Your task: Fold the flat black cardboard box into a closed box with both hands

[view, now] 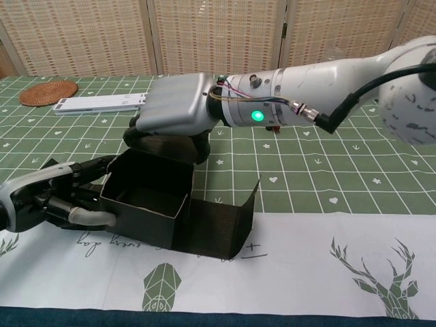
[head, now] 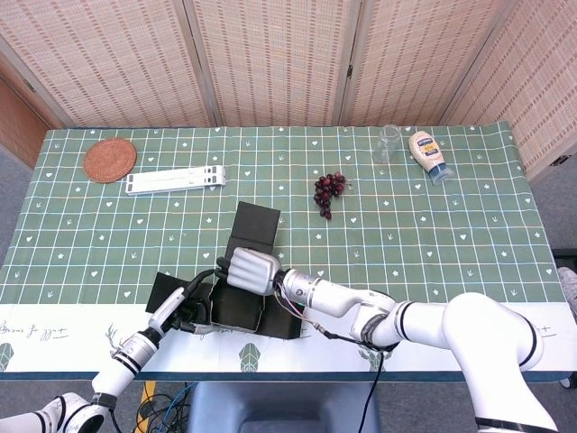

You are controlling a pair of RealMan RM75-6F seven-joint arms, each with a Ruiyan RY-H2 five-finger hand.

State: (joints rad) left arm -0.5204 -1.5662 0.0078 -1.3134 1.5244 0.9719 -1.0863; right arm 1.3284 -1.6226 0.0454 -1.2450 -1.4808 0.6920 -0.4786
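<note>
The black cardboard box [view: 146,204] stands half-formed near the table's front edge, an open tray with upright walls. One long flap [view: 225,221] lies out to its right with a raised end. The lid flap [head: 252,225] sticks up behind the box. My right hand [view: 174,112] reaches over from the right, and its dark fingers [view: 199,146] curl down over the back wall [head: 236,287]. My left hand [view: 58,201] is open at the box's left wall, its fingers along the side and its thumb low at the front. In the head view the left hand [head: 185,307] lies over a side flap [head: 165,290].
A woven coaster [head: 110,160] and a white folding stand [head: 175,180] lie at the back left. Dark grapes [head: 328,191] sit mid-table, with a glass [head: 388,142] and a sauce bottle [head: 428,155] at the back right. The table's front edge [view: 218,317] is close below the box.
</note>
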